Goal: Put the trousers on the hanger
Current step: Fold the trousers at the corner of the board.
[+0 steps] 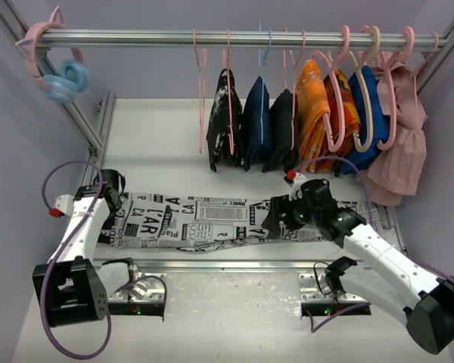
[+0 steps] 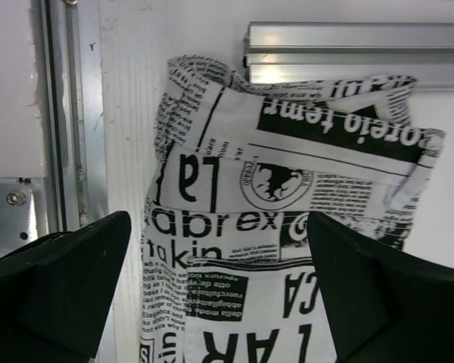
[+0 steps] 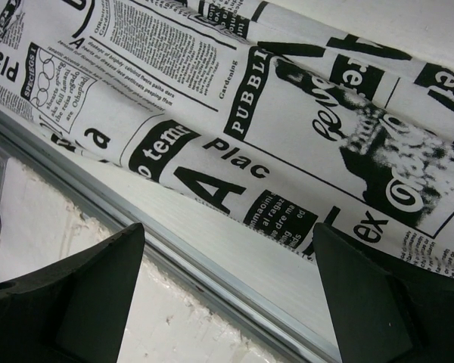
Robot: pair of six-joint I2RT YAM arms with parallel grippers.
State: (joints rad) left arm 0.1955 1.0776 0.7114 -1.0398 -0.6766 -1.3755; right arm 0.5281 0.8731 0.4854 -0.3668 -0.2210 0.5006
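Observation:
The trousers (image 1: 212,219), white with black newspaper print, lie flat and stretched left to right across the table. My left gripper (image 1: 112,198) is open just above their left end; in the left wrist view (image 2: 218,219) the cloth (image 2: 287,181) lies between and beyond the spread fingers. My right gripper (image 1: 275,218) is open over the trousers' near edge right of the middle. In the right wrist view (image 3: 227,231) the cloth (image 3: 287,113) lies just past the fingers. The hanger (image 1: 202,98), thin pale-pink wire, hangs empty on the rail.
The metal rail (image 1: 136,38) carries a black speckled garment (image 1: 224,121), dark blue clothes (image 1: 256,121), orange (image 1: 312,113) and blue (image 1: 367,113) clothes on thick pink hangers, and a pink garment (image 1: 399,151). An aluminium bar (image 3: 212,249) runs along the table's near edge.

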